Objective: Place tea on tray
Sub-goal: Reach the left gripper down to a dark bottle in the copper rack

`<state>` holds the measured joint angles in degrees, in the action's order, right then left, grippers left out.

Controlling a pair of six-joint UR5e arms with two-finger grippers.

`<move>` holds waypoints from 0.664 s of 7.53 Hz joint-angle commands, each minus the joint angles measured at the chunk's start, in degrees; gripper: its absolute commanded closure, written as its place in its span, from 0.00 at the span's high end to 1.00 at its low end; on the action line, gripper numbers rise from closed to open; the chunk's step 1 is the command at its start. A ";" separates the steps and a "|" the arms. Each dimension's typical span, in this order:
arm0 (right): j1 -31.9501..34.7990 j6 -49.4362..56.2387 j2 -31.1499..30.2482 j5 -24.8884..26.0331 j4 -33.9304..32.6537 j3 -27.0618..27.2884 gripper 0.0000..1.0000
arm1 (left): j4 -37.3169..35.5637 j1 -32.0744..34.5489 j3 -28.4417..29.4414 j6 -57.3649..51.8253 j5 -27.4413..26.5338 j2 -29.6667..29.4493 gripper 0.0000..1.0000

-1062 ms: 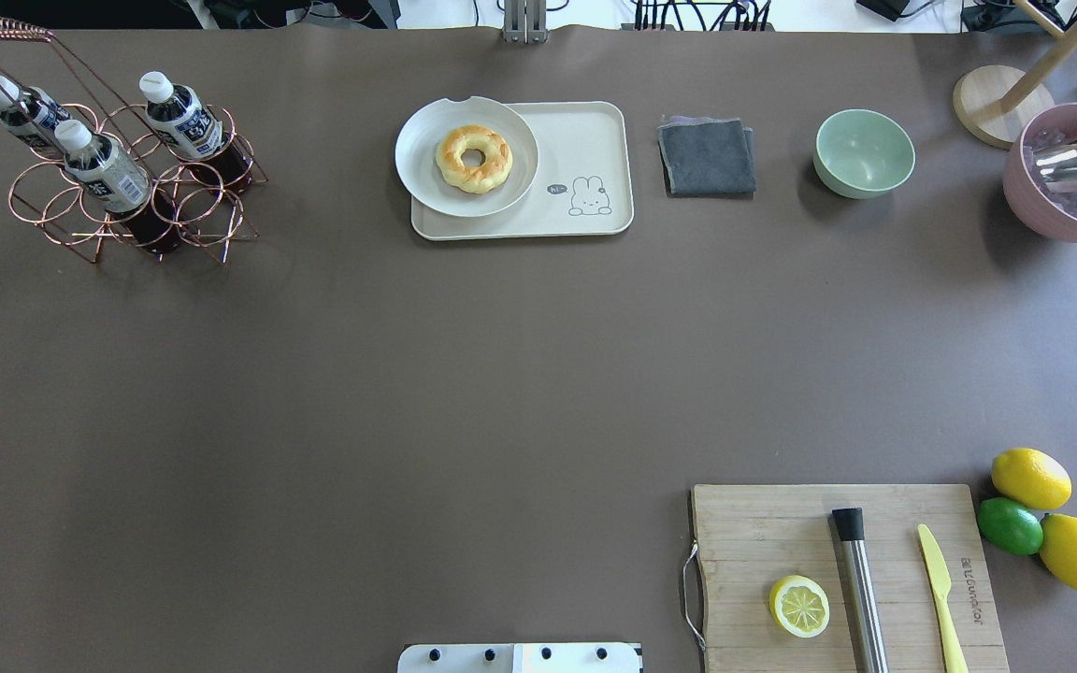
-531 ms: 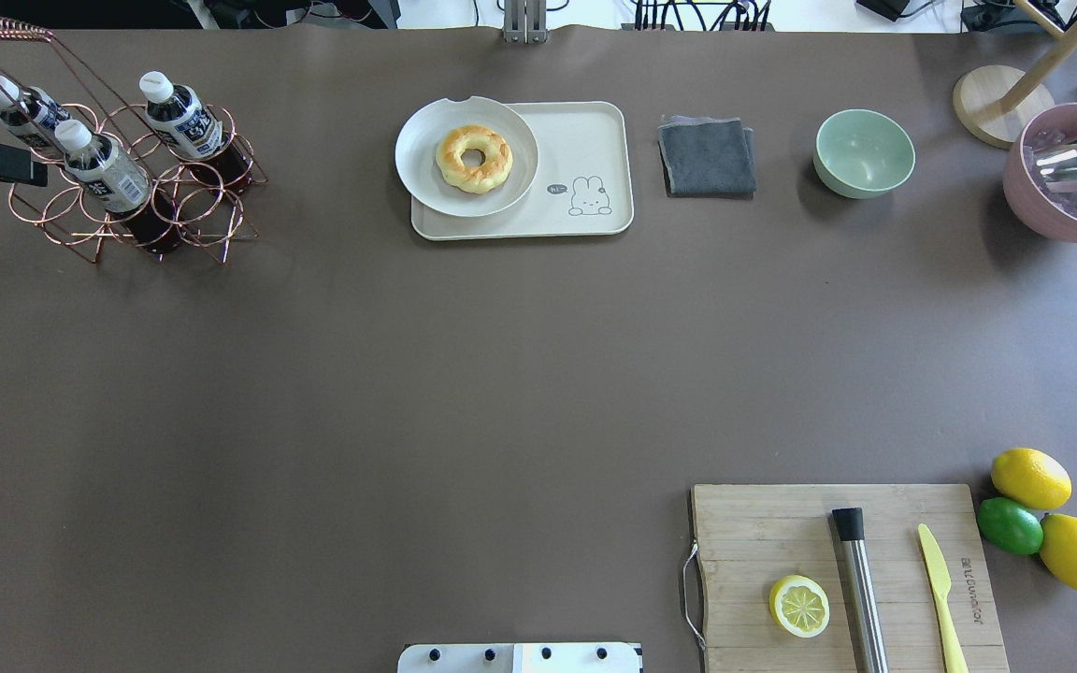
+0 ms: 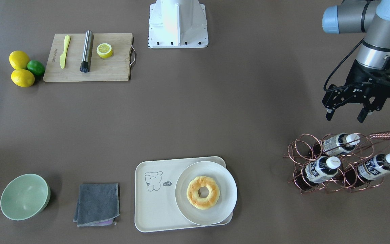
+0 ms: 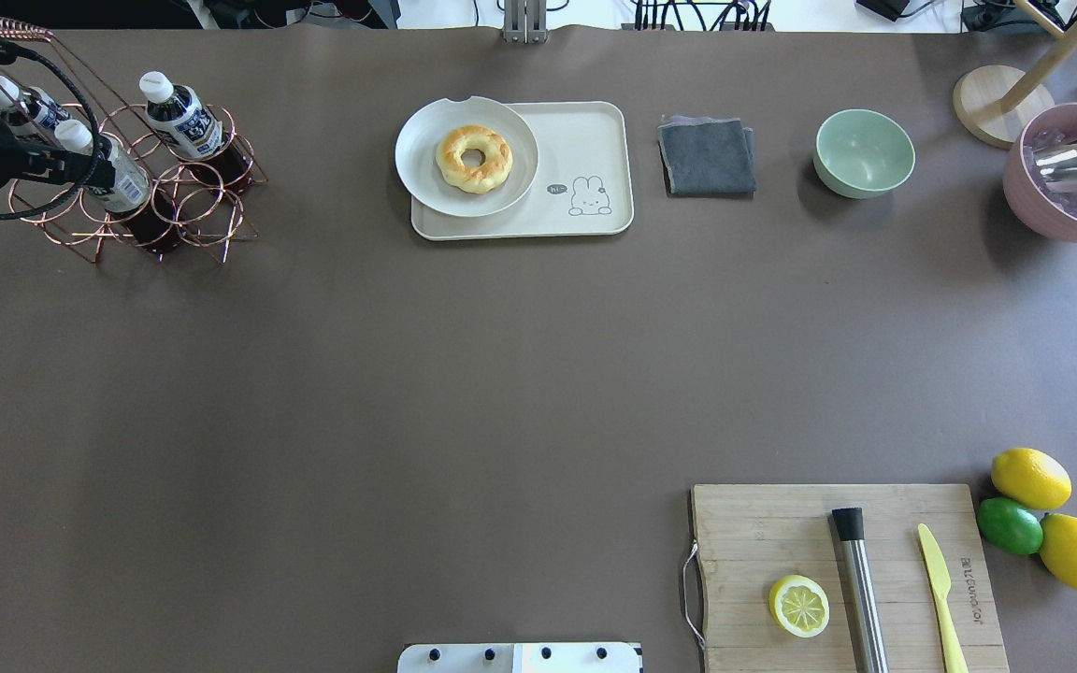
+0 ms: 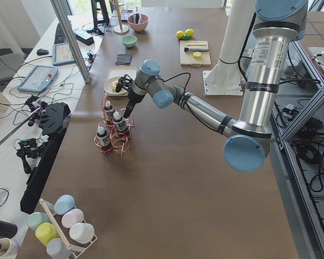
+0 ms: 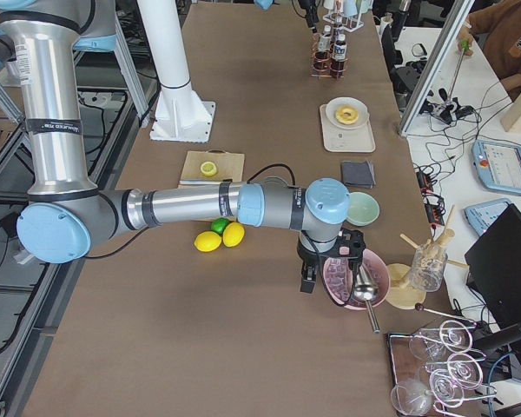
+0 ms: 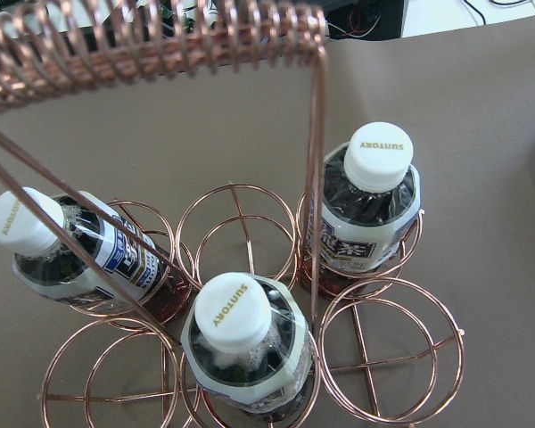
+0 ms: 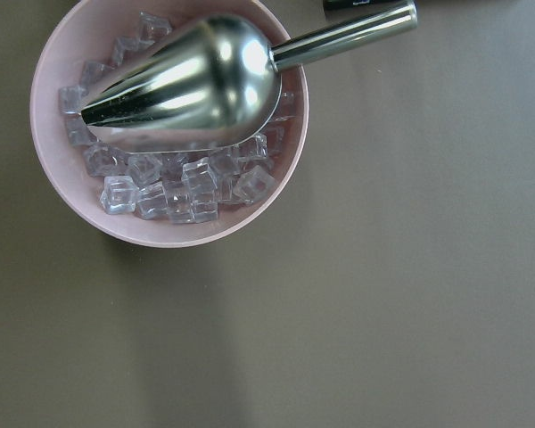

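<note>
Three tea bottles stand in a copper wire rack (image 3: 296, 159): one in the middle (image 3: 320, 167) of the robot-side row and two at the ends of the far row. The left wrist view looks straight down on their white caps (image 7: 241, 312). My left gripper (image 3: 345, 118) is open and empty, hovering above the rack's robot-side edge, touching no bottle. The cream tray (image 3: 154, 203) lies at the table's far middle (image 4: 585, 150), with a white plate (image 3: 229, 196) and a doughnut on it. My right gripper (image 6: 326, 274) hangs beside a pink ice bowl; it is open.
The rack has a tall coiled handle (image 7: 143, 49) over the bottles. A grey cloth (image 4: 707, 154), a green bowl (image 4: 864, 152) and the pink ice bowl with a metal scoop (image 4: 1076, 187) line the far edge. A cutting board (image 4: 782, 533) and citrus fruits (image 4: 1029, 477) sit near the robot.
My left arm has come in from the overhead view's left edge and moved over the bottle rack. The bottles and tray have not moved.
</note>
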<state>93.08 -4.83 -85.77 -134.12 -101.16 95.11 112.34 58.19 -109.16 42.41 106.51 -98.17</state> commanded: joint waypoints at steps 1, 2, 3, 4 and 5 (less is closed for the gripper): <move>-0.09 0.00 0.08 0.00 0.00 -0.10 1.00 | 0.51 1.83 2.11 -3.72 0.28 -1.15 0.92; -0.35 0.00 0.08 0.00 0.09 -0.19 1.00 | 0.51 2.28 3.42 -3.83 0.28 -2.02 0.92; -0.35 -0.09 0.08 0.00 1.48 -0.36 1.00 | 0.43 2.63 5.17 -4.18 0.37 -3.77 0.92; -0.44 -0.09 0.08 0.00 2.37 -0.89 1.00 | 0.51 2.72 6.15 -4.79 0.37 -4.39 0.92; -0.44 -0.09 0.08 0.00 2.37 -0.81 1.00 | 0.51 2.72 6.24 -4.80 0.28 -4.40 0.91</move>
<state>92.70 -4.90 -85.70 -134.12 -99.51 94.53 112.82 60.73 -103.96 38.06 106.85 -101.83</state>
